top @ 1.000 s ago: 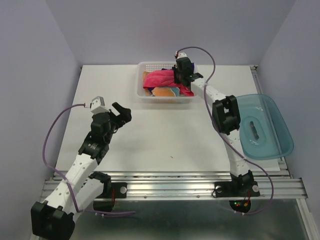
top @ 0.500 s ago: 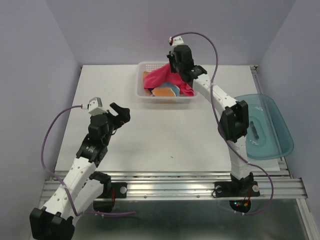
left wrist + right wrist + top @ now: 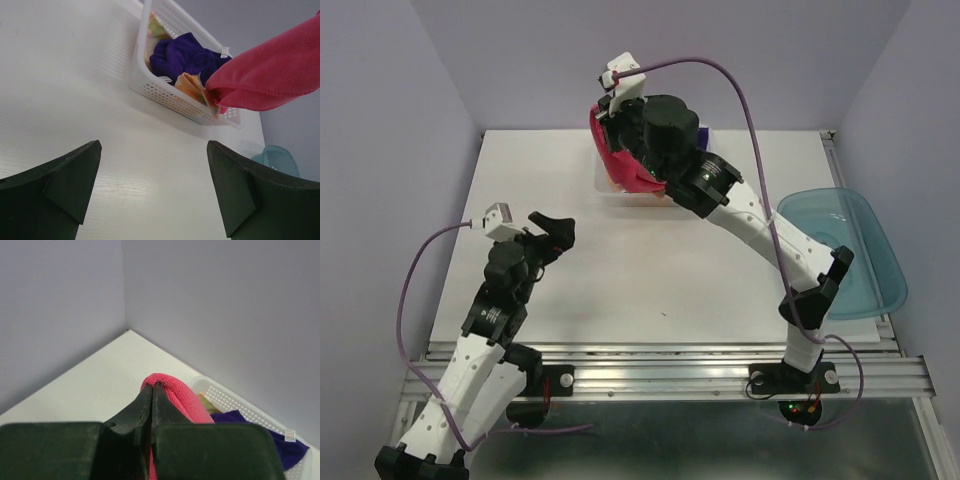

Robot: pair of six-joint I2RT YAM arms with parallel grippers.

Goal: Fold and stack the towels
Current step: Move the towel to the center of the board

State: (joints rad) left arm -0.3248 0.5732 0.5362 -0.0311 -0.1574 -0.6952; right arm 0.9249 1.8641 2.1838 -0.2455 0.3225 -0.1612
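The right arm was seen in the top view stretched from its base at the near right edge up and leftward across the table [image 3: 620, 270], with its wrist held high over the white basket [image 3: 599, 178] at the far edge. The right gripper [image 3: 152, 387] was closed tight, its jaws pressed together on a fold of the pink towel [image 3: 618, 160], which hung from it above the basket. The left arm was bent over the left half of the table, and the left gripper [image 3: 552, 228] was pointed toward the basket with its jaws spread wide and nothing between them. From above, the basket was largely covered by the right arm, and its contents could not be made out. The left wrist view looked under the hanging pink towel [image 3: 270, 75] into the basket [image 3: 170, 97], where the purple towel [image 3: 185, 52] was bunched and the orange towel [image 3: 192, 86] lay against the near wall. The pinch on the towel's edge was shown only by the right wrist view. The teal tray [image 3: 860, 262] sat at the right edge of the table.
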